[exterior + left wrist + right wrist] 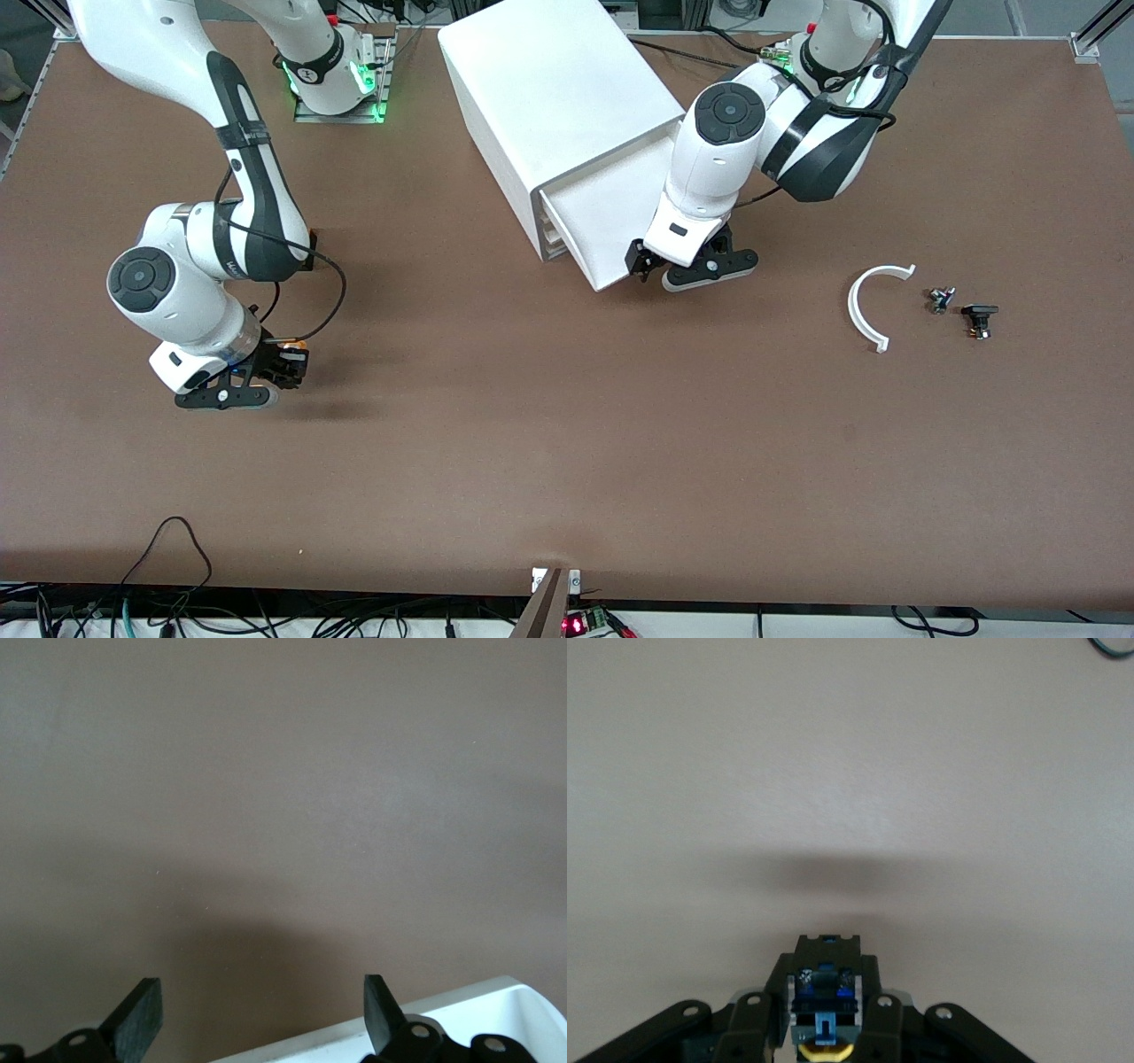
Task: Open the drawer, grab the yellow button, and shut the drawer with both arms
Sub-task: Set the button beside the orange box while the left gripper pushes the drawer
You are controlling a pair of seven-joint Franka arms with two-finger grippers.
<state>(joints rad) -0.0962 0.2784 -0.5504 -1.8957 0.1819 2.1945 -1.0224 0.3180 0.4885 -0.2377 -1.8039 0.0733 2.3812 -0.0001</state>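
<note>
Holding the button [824, 1028] clamped in its fingers, the right end effector [282, 365] hovers well above the brown surface [532, 443] toward the right arm's end. Farther back, the left end effector [654, 268], spread wide and empty, sits at the front of the open drawer [611, 221], so closing looks next: a straight push into the white cabinet [549, 97].

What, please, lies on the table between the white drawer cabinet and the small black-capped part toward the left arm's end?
In the front view, between the white drawer cabinet and the black-capped part lie the open left gripper, a curved white plastic piece and a tiny metallic part.
</note>
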